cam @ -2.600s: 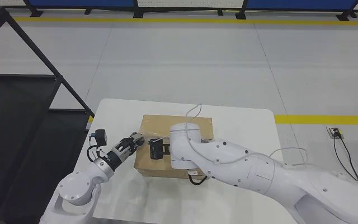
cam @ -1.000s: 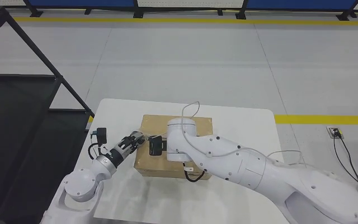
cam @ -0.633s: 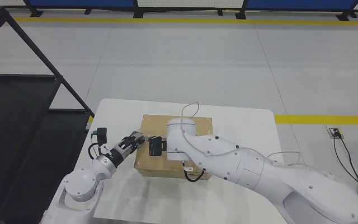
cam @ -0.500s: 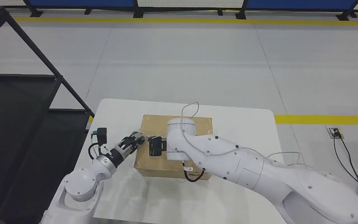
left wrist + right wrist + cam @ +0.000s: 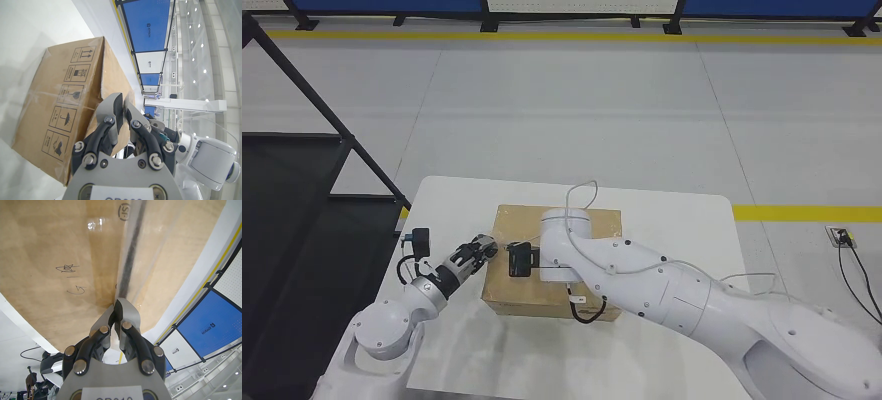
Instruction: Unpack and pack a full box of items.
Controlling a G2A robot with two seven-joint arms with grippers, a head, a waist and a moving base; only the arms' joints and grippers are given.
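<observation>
Right end effector (image 5: 116,308) at box (image 5: 56,237) seam

Top view: mounted high on the robot above both arms, facing down and forward. It takes in the whole table (image 5: 672,230), the box (image 5: 510,222) at its middle and the floor (image 5: 592,110) beyond. It is the farthest of the three.
Left wrist view: sits behind the left gripper (image 5: 123,106) and sights along it. It is close to the box's end wall with the printed symbols. The camera is rolled, so the blue wall panels (image 5: 145,28) stand sideways.
Right wrist view: sits behind the right gripper (image 5: 116,308), facing the box's taped top seam from very near.
Shared: the box lies in all three views. The left wrist view also catches the right arm's wrist (image 5: 208,157) beyond the box.
</observation>
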